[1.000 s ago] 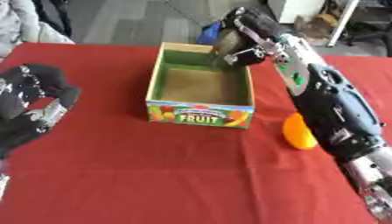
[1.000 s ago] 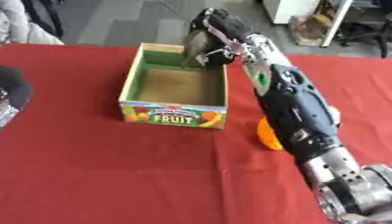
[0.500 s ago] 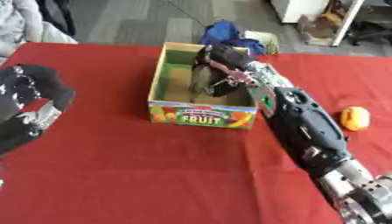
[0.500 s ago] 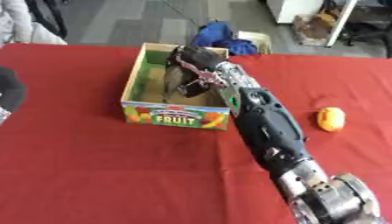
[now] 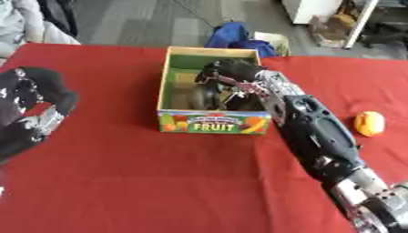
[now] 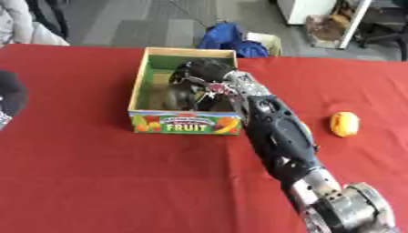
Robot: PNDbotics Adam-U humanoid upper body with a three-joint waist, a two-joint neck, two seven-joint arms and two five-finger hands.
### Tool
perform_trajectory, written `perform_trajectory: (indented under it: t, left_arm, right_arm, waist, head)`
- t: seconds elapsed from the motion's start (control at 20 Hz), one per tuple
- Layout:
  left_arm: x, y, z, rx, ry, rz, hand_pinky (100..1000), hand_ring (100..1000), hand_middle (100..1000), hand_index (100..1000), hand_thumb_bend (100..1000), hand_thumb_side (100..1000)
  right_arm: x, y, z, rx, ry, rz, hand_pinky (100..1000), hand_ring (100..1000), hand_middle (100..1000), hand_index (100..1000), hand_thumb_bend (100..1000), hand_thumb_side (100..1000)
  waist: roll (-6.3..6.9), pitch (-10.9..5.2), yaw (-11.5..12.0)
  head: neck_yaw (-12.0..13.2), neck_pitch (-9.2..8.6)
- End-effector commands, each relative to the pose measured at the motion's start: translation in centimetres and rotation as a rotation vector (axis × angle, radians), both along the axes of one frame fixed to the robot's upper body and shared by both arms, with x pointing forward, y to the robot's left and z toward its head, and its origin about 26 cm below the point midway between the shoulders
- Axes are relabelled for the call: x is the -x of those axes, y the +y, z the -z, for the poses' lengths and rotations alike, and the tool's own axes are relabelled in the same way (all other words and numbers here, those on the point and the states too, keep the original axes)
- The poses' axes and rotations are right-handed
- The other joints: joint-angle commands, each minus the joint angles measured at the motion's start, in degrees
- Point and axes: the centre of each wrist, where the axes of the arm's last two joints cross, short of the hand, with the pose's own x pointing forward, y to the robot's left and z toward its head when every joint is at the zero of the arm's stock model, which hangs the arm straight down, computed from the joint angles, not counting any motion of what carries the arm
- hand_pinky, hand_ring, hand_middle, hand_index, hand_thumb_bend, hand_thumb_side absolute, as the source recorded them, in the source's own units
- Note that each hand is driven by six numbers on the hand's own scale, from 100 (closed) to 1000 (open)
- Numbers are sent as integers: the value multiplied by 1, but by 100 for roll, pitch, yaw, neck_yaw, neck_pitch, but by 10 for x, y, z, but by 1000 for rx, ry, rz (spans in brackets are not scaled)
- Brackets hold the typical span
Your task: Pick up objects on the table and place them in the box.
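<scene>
Left eye view shows the robot's right hand (image 5: 227, 75) reaching down inside an open cardboard box (image 5: 165, 79) on a red table (image 5: 135, 177). The hand is black with silver parts, and its fingers are directed downward over a dark rounded object (image 5: 209, 96) that sits on the box floor. Whether the fingers actually grip that object cannot be told, since hand and object are both dark and overlap. The right arm (image 5: 315, 132) stretches from the lower right corner up across the table and over the box's right wall. The box has a green inner lining, tan rims, and a colourful front panel printed with the word FRUIT. To the right of the arm, well apart from the box, a small orange fruit-shaped object (image 5: 369, 123) lies on the red table. At the left edge, the robot's left hand (image 5: 30, 109) hangs above the table, dark and bulky, with its fingers relaxed and holding nothing. Beyond the far side of the table, a blue bag (image 5: 231, 35) rests on the grey floor.
</scene>
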Motion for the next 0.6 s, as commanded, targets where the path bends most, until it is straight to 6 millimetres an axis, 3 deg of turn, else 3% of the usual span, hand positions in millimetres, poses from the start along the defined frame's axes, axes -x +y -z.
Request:
perform_trajectory:
  t: [0.05, 0.25, 0.6]
  left_arm:
    - [1, -1, -7, -5, -27, 4, 618, 626, 549, 669, 549, 362]
    - [1, 1, -6, -6, -24, -4, 618, 625, 549, 669, 551, 362]
    - [2, 7, -2, -9, -14, -33, 618, 625, 548, 668, 552, 363]
  right_arm:
    - [-2, -12, -33, 16, -57, 0, 830, 939, 805, 902, 461, 365]
    - [1, -23, -55, 13, -78, -30, 856, 962, 836, 914, 465, 376]
    - [19, -58, -92, -96, -132, -127, 829, 932, 792, 879, 441, 247]
  waist:
    - [11, -114, -19]
    - [-8, -134, -94]
    - [-40, -172, -351]
  head:
    - [29, -66]
    - [70, -51]
    - [220, -19]
